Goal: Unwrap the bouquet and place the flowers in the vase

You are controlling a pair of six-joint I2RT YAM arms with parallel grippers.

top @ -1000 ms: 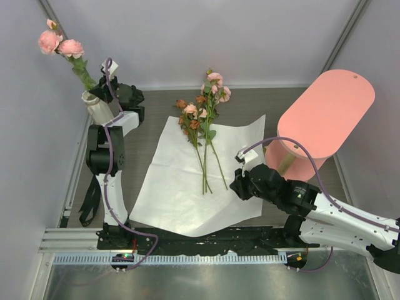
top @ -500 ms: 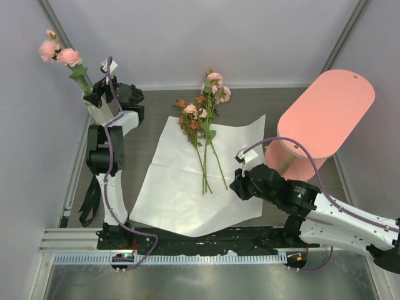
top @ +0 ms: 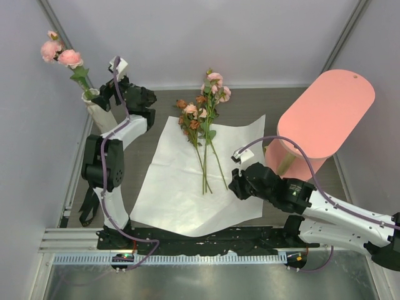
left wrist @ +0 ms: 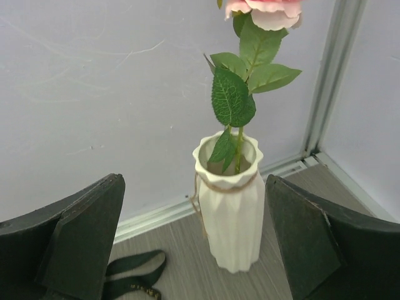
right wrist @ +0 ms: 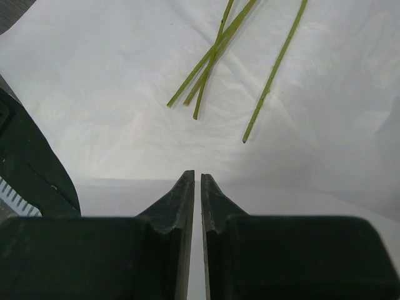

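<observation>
White paper (top: 187, 187) lies flat and open on the counter (top: 156, 106), so I judge the wrap is off. On it, from the middle up toward 12 o'clock, lie the loose flowers (top: 203, 125). Their heads are far from me and their thin green stems (right wrist: 215, 50) point back at me.

The vase (left wrist: 228, 212) stands at 10 o'clock, in the corner, with pink roses (top: 62, 55) in it. My left tool (top: 105, 99) is just beside the vase, jaws wide apart, nothing in them. My right tool (right wrist: 200, 181) hangs over the paper at 4 o'clock, jaws almost together, holding nothing.

I think these flowers are light and bendy. The stems look thin and smooth, so one may slip or roll. I would pinch a single stem near its middle, never the soft heads. The vase looks tall and narrow, so a bump could tip it.
</observation>
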